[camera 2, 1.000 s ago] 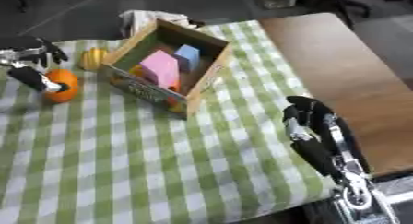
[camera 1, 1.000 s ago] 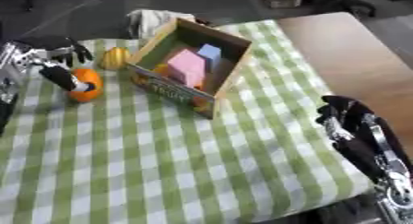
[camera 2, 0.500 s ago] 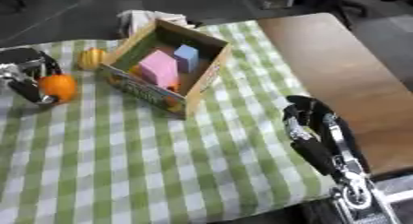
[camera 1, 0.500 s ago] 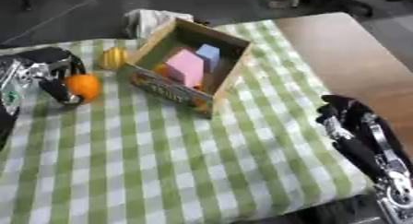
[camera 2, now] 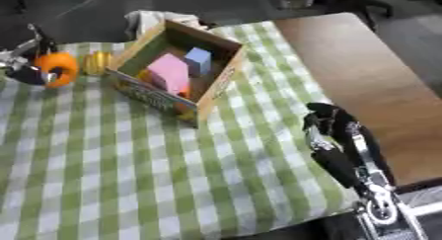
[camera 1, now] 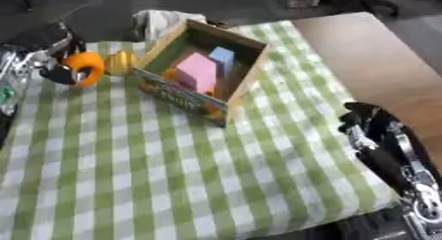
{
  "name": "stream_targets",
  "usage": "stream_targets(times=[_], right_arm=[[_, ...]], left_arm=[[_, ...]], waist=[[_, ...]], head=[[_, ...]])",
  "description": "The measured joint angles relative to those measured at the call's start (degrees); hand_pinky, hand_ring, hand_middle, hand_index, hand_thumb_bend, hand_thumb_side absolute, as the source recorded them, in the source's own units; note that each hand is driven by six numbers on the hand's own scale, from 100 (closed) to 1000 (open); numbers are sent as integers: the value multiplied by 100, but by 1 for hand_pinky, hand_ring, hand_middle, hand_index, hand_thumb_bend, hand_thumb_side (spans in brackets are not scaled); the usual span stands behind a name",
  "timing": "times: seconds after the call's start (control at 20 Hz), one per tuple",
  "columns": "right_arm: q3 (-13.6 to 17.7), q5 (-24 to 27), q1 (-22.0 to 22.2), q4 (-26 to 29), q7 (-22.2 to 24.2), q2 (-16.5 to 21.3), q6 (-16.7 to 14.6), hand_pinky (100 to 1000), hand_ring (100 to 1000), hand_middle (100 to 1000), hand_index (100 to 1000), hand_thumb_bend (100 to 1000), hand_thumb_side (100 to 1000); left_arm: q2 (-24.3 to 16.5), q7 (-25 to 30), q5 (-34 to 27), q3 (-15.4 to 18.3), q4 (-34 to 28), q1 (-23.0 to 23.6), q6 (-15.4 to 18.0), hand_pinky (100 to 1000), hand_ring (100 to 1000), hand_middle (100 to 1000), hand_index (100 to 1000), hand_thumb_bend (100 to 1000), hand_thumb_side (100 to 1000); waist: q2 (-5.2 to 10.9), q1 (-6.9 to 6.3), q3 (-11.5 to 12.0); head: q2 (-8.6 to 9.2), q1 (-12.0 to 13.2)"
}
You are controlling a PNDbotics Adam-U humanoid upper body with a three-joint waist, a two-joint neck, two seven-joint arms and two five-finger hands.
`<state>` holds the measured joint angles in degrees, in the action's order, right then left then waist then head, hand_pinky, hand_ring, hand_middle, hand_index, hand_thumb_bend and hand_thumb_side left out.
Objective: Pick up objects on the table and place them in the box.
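Left hand (camera 1: 54, 61) at far left of the table (camera 1: 371, 51), fingers curled round an orange (camera 1: 85, 69) ring with a hole through its middle. Dark fingers show on both its left side and top. Can't tell whether the ring is on the cloth or just above it.

Yellow object (camera 1: 122, 62) sits on the green-and-white checked cloth (camera 1: 172, 165) just right of the ring, between it and the box (camera 1: 186, 98). Shape is rounded; nothing more readable.

Box is open-topped, turned at an angle to the table edge, printed front wall facing the camera. Inside: pink block (camera 1: 198, 72) in the middle, light-blue block (camera 1: 222, 56) behind it toward the far corner, touching or nearly touching the pink one. Something orange shows low by the pink block, half hidden.

Crumpled pale cloth or bag (camera 1: 156, 21) behind the box's far-left corner, at the table's far edge.

Right hand (camera 2: 331, 130) hangs at the lower right, over the cloth's right edge, near the bare wooden tabletop. Holding nothing, fingers relaxed and slightly bent, not closed. Well apart from the box and the other items.

Bare wood shows to the right of the cloth, nothing on it in view.
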<state>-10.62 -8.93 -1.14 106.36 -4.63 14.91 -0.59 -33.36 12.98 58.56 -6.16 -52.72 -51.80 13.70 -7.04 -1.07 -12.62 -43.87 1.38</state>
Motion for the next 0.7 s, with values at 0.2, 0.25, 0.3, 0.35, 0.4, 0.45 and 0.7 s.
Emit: stream_targets(times=[0.2, 0.25, 0.3, 0.35, 0.4, 0.45, 0.7], right_arm=[[-3, 0, 2, -6, 1, 0, -2, 676, 611, 608, 785, 100, 533], [-4, 0, 2, -6, 2, 0, -2, 676, 611, 608, 785, 100, 533], [-6, 0, 2, -6, 4, 0, -2, 676, 611, 608, 785, 100, 533], [-7, 0, 0, -6, 7, 0, -2, 676, 611, 608, 785, 100, 534], [-10, 0, -4, -6, 14, 0, -2, 676, 611, 608, 785, 100, 534], [-19, 0, -12, -6, 19, 0, -3, 676, 611, 608, 785, 100, 535], [-42, 3, -93, -6, 35, 0, -11, 675, 611, 608, 785, 100, 538]], left_arm=[[75, -5, -203, -99, -221, -290, 38, 464, 394, 382, 589, 229, 127], [148, 1, -212, -146, -238, -343, 75, 469, 399, 388, 594, 266, 169], [243, 6, -212, -197, -238, -394, 119, 471, 401, 390, 597, 216, 133], [347, 8, -209, -243, -238, -441, 163, 474, 405, 394, 599, 208, 136], [456, 5, -201, -284, -235, -484, 202, 475, 406, 396, 601, 208, 139], [566, -2, -178, -319, -225, -517, 236, 486, 418, 409, 613, 197, 150], [1008, -88, 37, -412, -18, -530, 311, 582, 520, 530, 738, 275, 170]], waist=[[2, 2, -52], [2, 7, -70], [0, 12, -95], [-8, 15, -123], [-30, 15, -152], [-62, 15, -178], [-201, 9, -312]], head=[[0, 7], [0, 12], [0, 23], [0, 36], [0, 51], [0, 65], [0, 163]])
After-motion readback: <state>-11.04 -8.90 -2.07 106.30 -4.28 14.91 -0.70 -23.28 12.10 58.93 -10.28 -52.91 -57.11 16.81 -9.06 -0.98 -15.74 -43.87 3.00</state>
